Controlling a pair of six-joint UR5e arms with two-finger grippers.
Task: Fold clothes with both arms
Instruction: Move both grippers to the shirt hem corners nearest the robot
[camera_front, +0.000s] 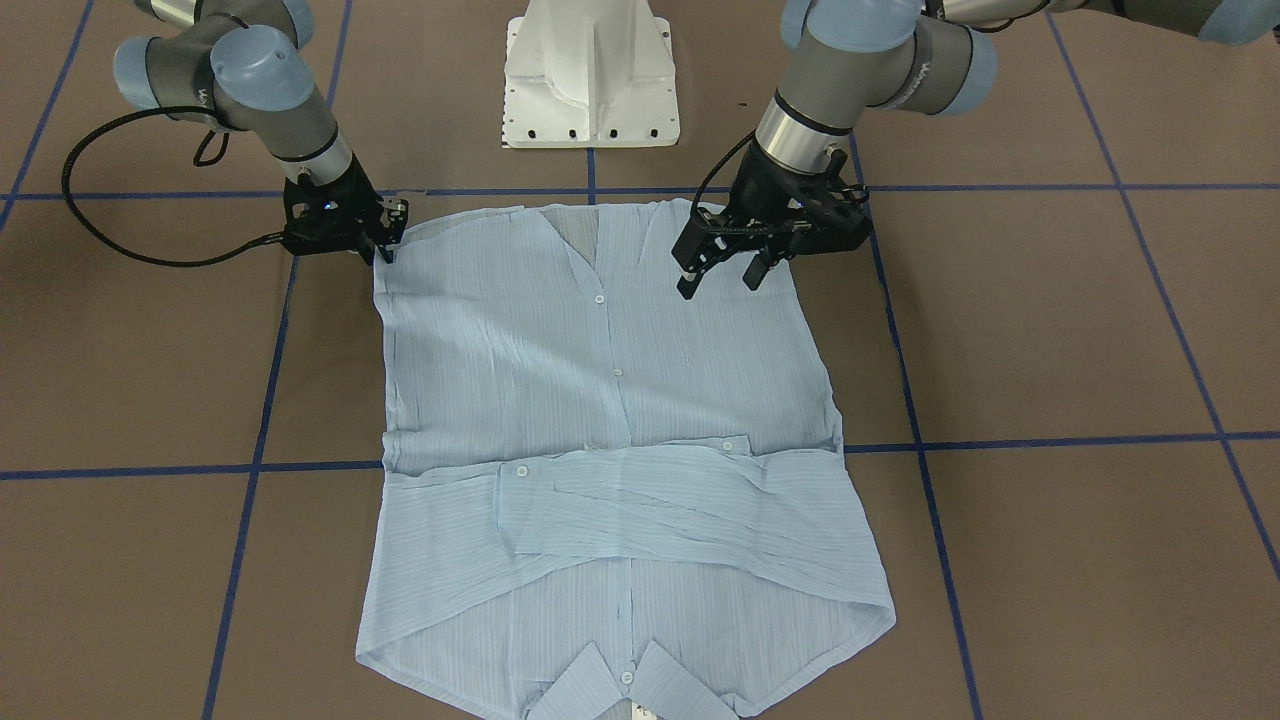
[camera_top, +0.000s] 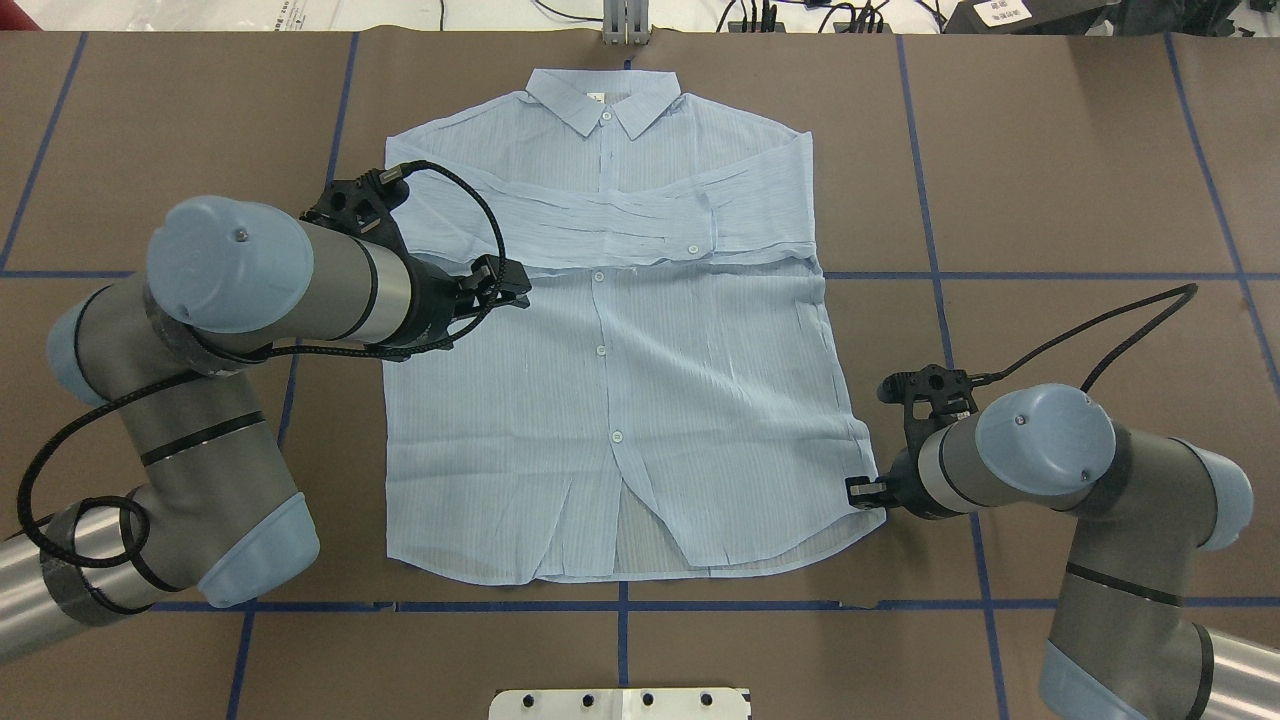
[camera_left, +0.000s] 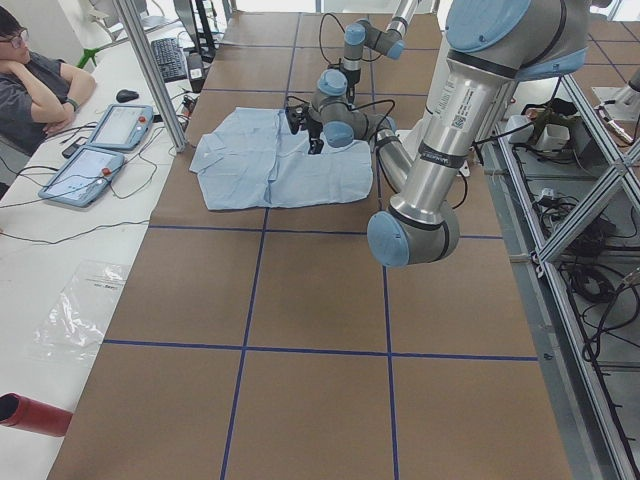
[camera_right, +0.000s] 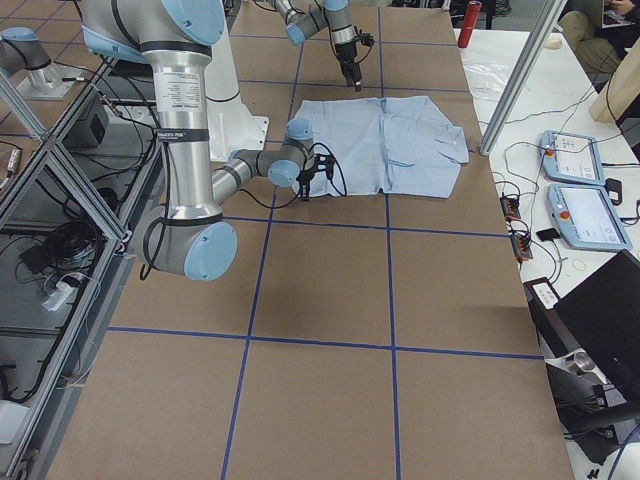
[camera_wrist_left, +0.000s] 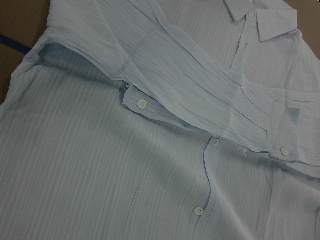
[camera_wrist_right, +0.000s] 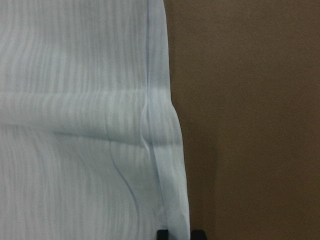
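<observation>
Shirt (camera_top: 640, 400) is lying flat and front-up on the brown table (camera_top: 1050, 200), buttons showing. Its long axis is running straight out from the robot: collar (camera_top: 605, 100) pointing to the far side, hem (camera_top: 600, 575) lying nearest the base. Both sleeves (camera_top: 620, 225) are lying crosswise over the chest, one on the other.

Left gripper (camera_front: 720, 282) is hanging above the shirt's left half with its fingers spread wide, carrying nothing and touching no cloth. Its wrist camera is looking down on the crossed sleeves and the placket, with no fingers in frame.

Right gripper (camera_front: 385, 250) is sitting low at the hem corner on the robot's right. In its wrist view I am seeing two dark fingertips (camera_wrist_right: 162, 234) at the bottom margin, the shirt's side edge running down between them. Only the tips are showing, so I cannot tell whether they are pinching the cloth or merely straddling it.
</observation>
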